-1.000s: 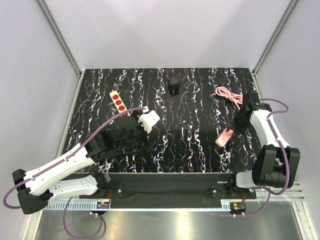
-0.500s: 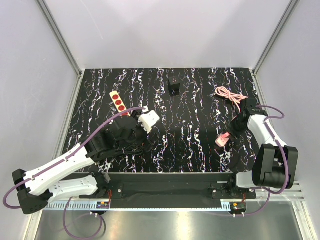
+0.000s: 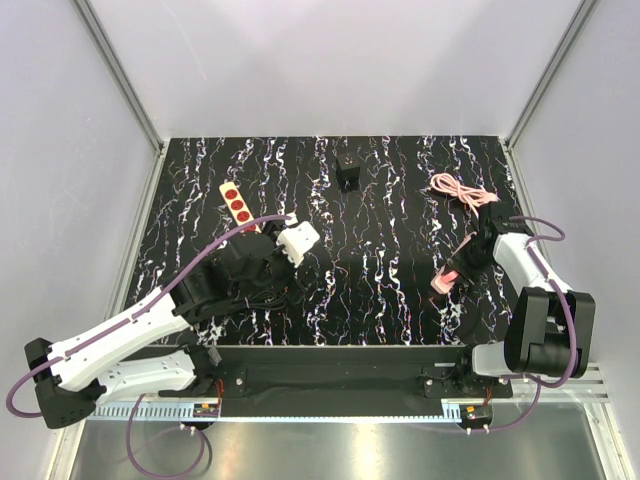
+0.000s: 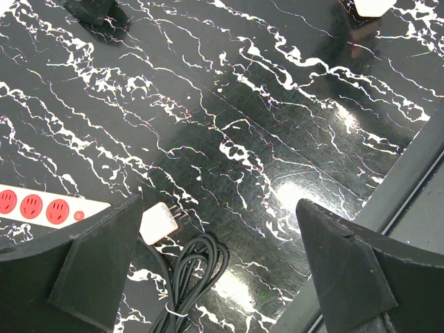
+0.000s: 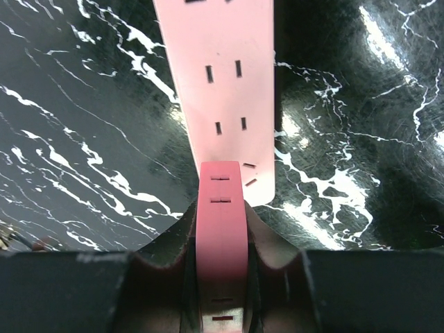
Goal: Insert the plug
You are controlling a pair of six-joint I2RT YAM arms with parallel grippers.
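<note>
A white plug lies flat on the black marbled table, with its black cord coiled beside it. It sits just off the end of a cream power strip with red sockets. My left gripper hovers above the plug and cord with its jaws open wide and nothing between them. Over at the right, my right gripper is shut on a pink plug, above one end of a pink socket strip. That strip points away from the fingers over the table.
A small black block stands at the back centre. A coiled pink cable lies at the back right. The table's near edge, a metal rail, runs close on the left gripper's right side.
The right arm has drawn its wrist nearer and moved the held pink plug towards the near end of the strip. The left arm has not moved.
</note>
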